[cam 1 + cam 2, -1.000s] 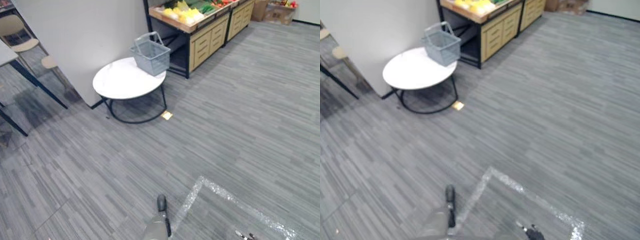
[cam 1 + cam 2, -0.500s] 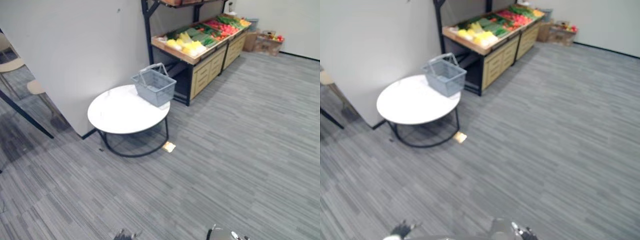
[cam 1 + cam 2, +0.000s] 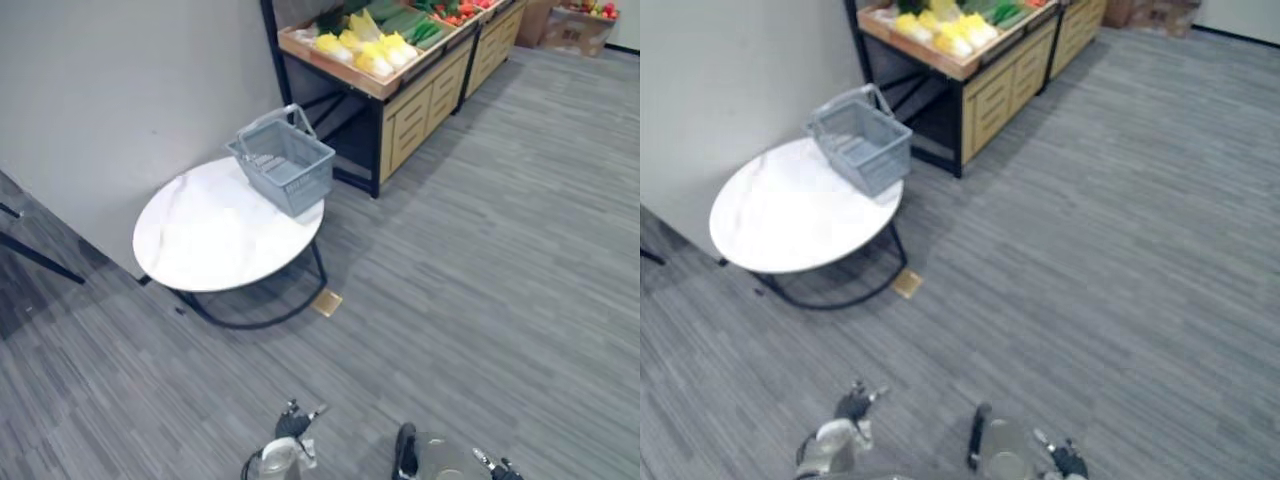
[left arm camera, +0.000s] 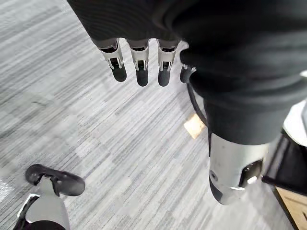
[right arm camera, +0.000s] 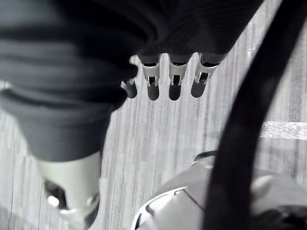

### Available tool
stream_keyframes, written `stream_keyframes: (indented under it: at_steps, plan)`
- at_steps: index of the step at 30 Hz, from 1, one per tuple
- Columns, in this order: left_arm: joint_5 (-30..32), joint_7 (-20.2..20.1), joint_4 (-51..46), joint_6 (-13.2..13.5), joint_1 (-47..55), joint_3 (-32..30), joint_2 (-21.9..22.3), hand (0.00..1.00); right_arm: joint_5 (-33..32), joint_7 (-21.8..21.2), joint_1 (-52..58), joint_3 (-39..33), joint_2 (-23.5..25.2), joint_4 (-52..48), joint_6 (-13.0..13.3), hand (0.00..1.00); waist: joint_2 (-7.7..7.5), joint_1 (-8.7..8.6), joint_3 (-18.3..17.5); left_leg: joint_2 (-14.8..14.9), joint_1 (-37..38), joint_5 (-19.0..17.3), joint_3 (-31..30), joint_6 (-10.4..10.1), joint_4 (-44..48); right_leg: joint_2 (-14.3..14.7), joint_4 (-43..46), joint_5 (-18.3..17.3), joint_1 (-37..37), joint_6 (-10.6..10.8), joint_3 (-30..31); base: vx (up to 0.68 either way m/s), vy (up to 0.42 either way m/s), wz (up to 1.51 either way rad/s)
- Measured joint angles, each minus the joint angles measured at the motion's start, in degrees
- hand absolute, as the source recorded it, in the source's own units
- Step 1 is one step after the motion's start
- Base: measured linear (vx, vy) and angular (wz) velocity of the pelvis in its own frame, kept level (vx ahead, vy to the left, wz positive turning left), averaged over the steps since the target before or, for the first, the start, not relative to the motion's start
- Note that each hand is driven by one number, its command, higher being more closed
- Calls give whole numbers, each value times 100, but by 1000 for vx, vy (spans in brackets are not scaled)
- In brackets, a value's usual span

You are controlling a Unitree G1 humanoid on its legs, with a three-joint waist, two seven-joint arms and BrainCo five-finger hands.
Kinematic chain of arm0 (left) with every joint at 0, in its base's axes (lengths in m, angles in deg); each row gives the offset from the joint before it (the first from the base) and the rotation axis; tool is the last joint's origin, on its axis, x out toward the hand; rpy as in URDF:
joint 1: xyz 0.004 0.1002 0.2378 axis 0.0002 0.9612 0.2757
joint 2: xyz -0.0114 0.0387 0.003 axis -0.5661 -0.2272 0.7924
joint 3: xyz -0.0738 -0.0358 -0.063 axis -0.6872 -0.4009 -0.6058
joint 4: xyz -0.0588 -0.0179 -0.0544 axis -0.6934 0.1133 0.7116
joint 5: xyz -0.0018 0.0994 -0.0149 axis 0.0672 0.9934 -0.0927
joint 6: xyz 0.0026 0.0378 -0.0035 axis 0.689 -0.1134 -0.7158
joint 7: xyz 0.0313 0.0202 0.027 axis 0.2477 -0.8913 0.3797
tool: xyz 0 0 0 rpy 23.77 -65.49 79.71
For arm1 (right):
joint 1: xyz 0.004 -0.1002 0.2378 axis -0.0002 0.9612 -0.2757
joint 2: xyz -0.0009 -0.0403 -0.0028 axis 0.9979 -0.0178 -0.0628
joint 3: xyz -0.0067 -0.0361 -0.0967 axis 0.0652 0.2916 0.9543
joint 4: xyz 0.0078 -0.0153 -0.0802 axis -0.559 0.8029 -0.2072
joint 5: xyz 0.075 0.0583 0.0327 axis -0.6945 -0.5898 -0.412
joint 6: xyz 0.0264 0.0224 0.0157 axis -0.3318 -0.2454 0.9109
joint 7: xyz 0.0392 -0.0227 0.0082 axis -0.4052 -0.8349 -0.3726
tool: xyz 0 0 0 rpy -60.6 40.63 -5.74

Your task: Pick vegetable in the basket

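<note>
An empty grey plastic basket (image 3: pixel 285 165) with its handle up stands on the far edge of a round white table (image 3: pixel 215 240). Behind it a wooden produce stand (image 3: pixel 400 90) carries yellow vegetables (image 3: pixel 365 50) and green ones (image 3: pixel 420 28), with red ones further back. My left hand (image 4: pixel 138 64) hangs high over the carpet, fingers straight and holding nothing; its dark tips also show at the bottom edge (image 3: pixel 295 418). My right hand (image 5: pixel 173 79) hangs the same way, fingers relaxed and empty. Both hands are well short of the table and the stand.
A light grey wall (image 3: pixel 130 90) runs behind the table on the left. A small tan square (image 3: pixel 327 303) lies on the grey carpet by the table's black frame. A cardboard box (image 3: pixel 578 25) sits at the far right beyond the stand. Open carpet stretches to the right.
The whole picture has shifted as the camera moved; the table and basket now look nearer and more central. My hands' fingertips now show at the bottom edge.
</note>
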Motion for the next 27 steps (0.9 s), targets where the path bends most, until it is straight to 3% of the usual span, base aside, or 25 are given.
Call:
stream_keyframes:
  at_steps: [1,2,3,4,7,9,10,11,13,15,16,17,18,19,21,22,23,24,25,27]
  plan:
    - [-80,-32,18,3,11,-258,-37,0,66,-2,-20,38,-60,0,-6,0,19,8,2,11,-540,702,-278,-402,1089,-6,-21,-176,220,-59,-95,549,-234,29]
    - [-105,-107,38,-39,18,-424,-105,0,151,-4,-58,171,-106,2,-10,0,5,36,49,190,-1097,1236,-103,-538,2306,41,-167,-291,575,-126,-131,534,-202,20]
    - [-100,-152,39,-62,31,-492,-136,0,195,-4,-62,224,-145,3,-12,0,25,52,60,270,-1263,1203,48,-490,2711,67,-248,-316,753,-143,-128,359,-123,1]
    - [-92,-189,59,-88,125,-646,-199,0,223,-4,-98,266,-194,16,-8,0,47,64,70,356,-1551,871,379,-304,3314,96,-484,-312,1150,-137,-119,386,-122,-20]
    - [-95,-282,21,-88,291,-1050,-240,0,278,7,-270,384,-189,12,-7,0,51,169,77,278,-2332,257,826,94,3558,124,-1076,-323,1828,-54,-84,283,-53,-4]
    - [-90,-366,-83,-42,292,-1168,-248,0,280,0,-434,520,-229,19,-11,0,84,330,101,38,-3000,-148,1036,359,2620,138,-1429,-284,2212,116,-79,285,43,-4]
    - [-78,-366,-68,-52,319,-1159,-260,0,280,-5,-492,522,-228,28,-8,0,83,370,107,-79,-3015,-178,1056,359,2011,129,-1510,-297,2308,170,-53,251,81,-30]
    - [-63,-366,-69,-60,422,-1158,-265,0,279,-10,-527,534,-213,33,2,0,83,403,107,-228,-2910,-158,1080,382,1051,120,-1593,-334,2425,245,1,353,132,-52]
    - [-20,-362,53,-119,806,-1128,-277,0,279,-26,-564,906,-183,-26,43,0,78,495,103,-392,-2713,268,1168,599,-1220,81,-1734,-536,2753,429,252,410,193,-60]
    - [10,-362,185,-186,1069,-1121,-254,0,281,-33,-516,1160,-169,-24,40,0,68,511,99,-349,-2898,512,1233,671,-1708,15,-1819,-714,2969,642,303,471,263,-26]
    - [31,-361,256,-220,1179,-1120,-269,0,282,-42,-514,1269,-150,-4,34,0,-45,548,79,-356,-2970,974,1596,811,-1433,-144,-1887,-813,3105,733,354,508,287,-14]
    - [32,-360,271,-229,1220,-1122,-312,0,282,-47,-517,1300,-116,0,37,0,-45,566,29,-420,-2965,1054,1736,920,-1364,-232,-1887,-808,3190,735,410,686,325,11]
    - [51,-347,299,-236,1255,-987,-410,0,286,-60,-490,1366,-91,30,40,0,-171,555,-27,-632,-2991,927,1797,1172,-1259,-401,-1812,-620,3166,630,555,592,271,29]
    - [129,-351,325,-232,1228,-782,-475,0,331,-80,-509,1369,-74,63,39,0,-192,575,-41,-767,-2965,805,1784,1315,-1209,-561,-1490,-306,3005,649,797,720,357,40]
    - [172,-347,379,-231,1194,-719,-554,0,459,-118,-497,1346,-66,135,42,0,-256,583,-100,-977,-2767,592,1750,1392,-1250,-706,-618,45,2681,781,1114,531,298,35]
    - [176,-346,481,-248,1143,-661,-619,0,494,-153,-468,1265,-74,219,44,0,-300,517,-92,-1133,-2464,392,1638,1406,-1358,-852,629,563,2267,896,1277,555,288,41]
    - [172,-335,475,-257,1127,-548,-676,0,484,-177,-394,1109,-43,213,46,0,-361,521,-100,-1231,-2038,212,1612,1401,-1511,-1001,1920,1497,1779,1002,1499,546,280,33]
    - [174,-341,476,-265,1119,-467,-716,0,501,-175,-398,1112,-50,202,49,0,-395,505,-95,-1268,-1820,130,1601,1384,-1556,-1066,2589,1712,1509,1039,1544,521,237,12]
    - [175,-344,474,-332,1100,-249,-833,0,498,-180,-368,1105,-72,157,58,0,-386,464,-77,-1345,-1389,17,1523,1357,-1671,-1245,3722,1693,1062,1040,1415,509,178,21]
    - [161,-309,465,-335,881,21,-972,0,492,-172,-330,972,-95,90,109,0,-440,330,-113,-1422,-749,-37,1184,1366,-1959,-1440,4556,1337,570,604,865,534,108,66]
